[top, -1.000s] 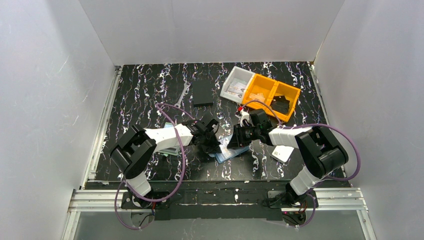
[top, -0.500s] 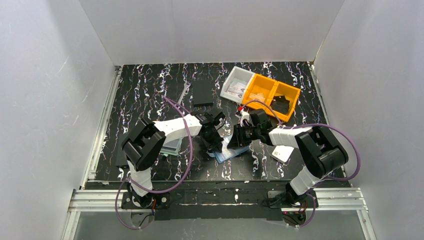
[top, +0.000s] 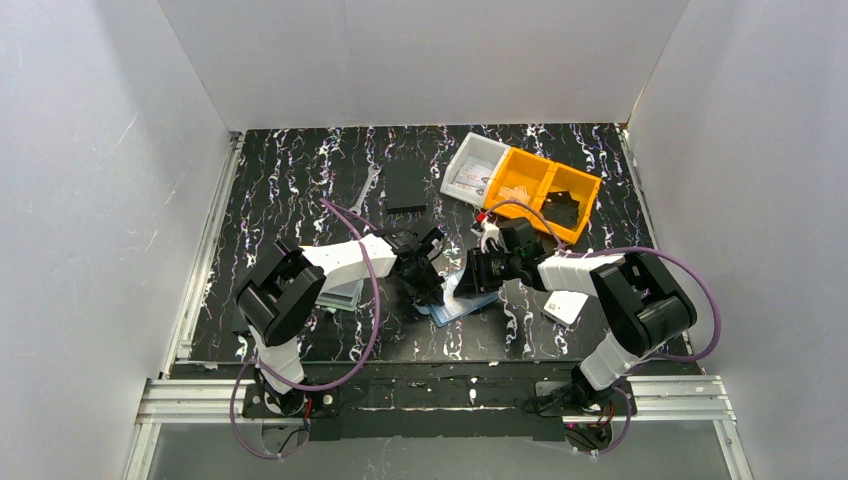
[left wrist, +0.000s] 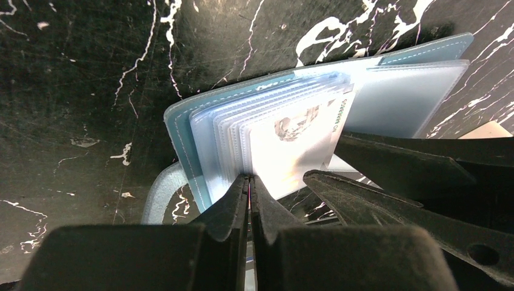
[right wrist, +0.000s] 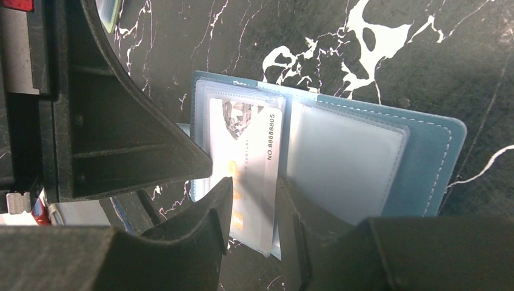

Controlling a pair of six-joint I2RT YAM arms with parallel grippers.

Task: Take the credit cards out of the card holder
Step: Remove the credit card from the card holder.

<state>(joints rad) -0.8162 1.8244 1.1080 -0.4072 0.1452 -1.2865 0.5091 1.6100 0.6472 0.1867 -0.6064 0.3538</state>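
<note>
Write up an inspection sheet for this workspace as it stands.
Surface: black marbled table, no damage seen.
Job's things: holder lies open; portrait card on its pocket stack, not yet out.
Clutter: orange bin, grey bin, black rectangle, white box.
Grippers: left gripper, jaws shut at the holder's edge; right gripper, jaws apart over the card.
Cables: purple cables loop off both arms, none on the holder.
Surroundings: white walls on three sides; metal rail at the near edge.
</note>
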